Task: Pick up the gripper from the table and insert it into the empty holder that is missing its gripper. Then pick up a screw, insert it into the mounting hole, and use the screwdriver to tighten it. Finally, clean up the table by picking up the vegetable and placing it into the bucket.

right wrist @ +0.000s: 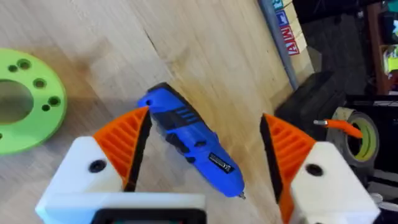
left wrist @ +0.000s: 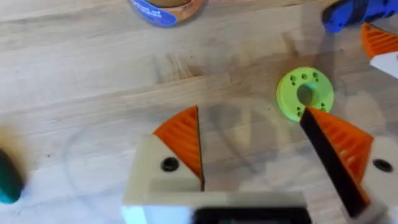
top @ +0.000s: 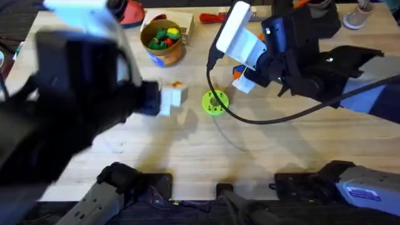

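Observation:
The blue screwdriver lies on the table between the orange-padded fingers of my right gripper, which is open around it and low over it. My left gripper is open above the bare wood, both white fingers bearing orange ribbed pads; overhead it sits left of the lime-green disc. The yellow-orange bucket stands at the back with toy vegetables inside. A dark green vegetable shows at the edge of the left wrist view. The loose gripper, empty holder and screw are out of view.
The lime-green disc with holes lies between the two grippers. A red-handled tool and a red pouch lie along the back edge. A tape roll sits at the table's back edge. The left arm looms large over the left half.

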`<state>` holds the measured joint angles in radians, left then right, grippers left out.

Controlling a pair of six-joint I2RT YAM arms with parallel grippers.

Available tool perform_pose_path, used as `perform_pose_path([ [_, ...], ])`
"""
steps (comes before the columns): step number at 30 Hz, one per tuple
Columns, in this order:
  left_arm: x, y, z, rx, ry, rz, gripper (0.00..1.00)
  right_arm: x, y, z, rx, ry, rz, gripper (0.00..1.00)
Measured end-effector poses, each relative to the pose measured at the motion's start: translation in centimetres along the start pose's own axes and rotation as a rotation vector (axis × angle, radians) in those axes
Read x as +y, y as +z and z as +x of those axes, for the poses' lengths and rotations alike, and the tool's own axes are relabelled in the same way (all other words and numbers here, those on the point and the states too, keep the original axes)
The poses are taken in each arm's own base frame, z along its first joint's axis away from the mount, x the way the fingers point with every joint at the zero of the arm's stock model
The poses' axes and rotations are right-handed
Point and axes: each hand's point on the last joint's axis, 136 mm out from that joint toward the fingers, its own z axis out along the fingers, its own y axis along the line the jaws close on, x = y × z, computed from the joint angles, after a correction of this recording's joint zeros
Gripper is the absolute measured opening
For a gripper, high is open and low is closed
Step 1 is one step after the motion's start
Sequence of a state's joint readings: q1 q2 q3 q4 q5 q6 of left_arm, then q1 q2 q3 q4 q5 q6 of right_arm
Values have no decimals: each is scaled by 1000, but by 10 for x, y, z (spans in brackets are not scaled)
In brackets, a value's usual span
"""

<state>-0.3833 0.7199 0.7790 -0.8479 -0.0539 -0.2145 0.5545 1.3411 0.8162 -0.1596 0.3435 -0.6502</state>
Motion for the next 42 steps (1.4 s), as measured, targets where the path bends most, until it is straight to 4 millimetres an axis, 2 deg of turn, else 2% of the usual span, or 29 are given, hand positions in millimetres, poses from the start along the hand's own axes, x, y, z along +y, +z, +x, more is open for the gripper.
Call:
perform_pose_path([
  [2, 0, 12, -6, 71, -4, -24, 969, 0, 0, 0, 0, 0, 0, 991],
  [5, 8, 25, 0, 203, -4, -85, 969, 0, 0, 0, 0, 0, -1, 991],
  [8, 30, 33, 4, 281, -62, -155, 971, 0, 0, 0, 0, 0, -1, 991],
  [12, 92, 38, 13, 352, -279, -278, 971, 0, 0, 0, 0, 0, -1, 991],
  [18, 177, 22, 44, 395, -586, -385, 971, 0, 0, 0, 0, 0, -1, 992],
  [22, 225, 14, 50, 340, -626, -437, 973, 0, 0, 0, 0, 0, -1, 992],
  [28, 279, 8, 59, 286, -623, -504, 973, 0, 0, 0, 0, 0, 0, 992],
  [32, 296, 8, 67, 292, -606, -521, 973, 0, 0, 0, 0, 0, -1, 992],
  [42, 300, 39, 107, 453, -575, -428, 973, 0, 0, 2, 7, 0, -3, 992],
])
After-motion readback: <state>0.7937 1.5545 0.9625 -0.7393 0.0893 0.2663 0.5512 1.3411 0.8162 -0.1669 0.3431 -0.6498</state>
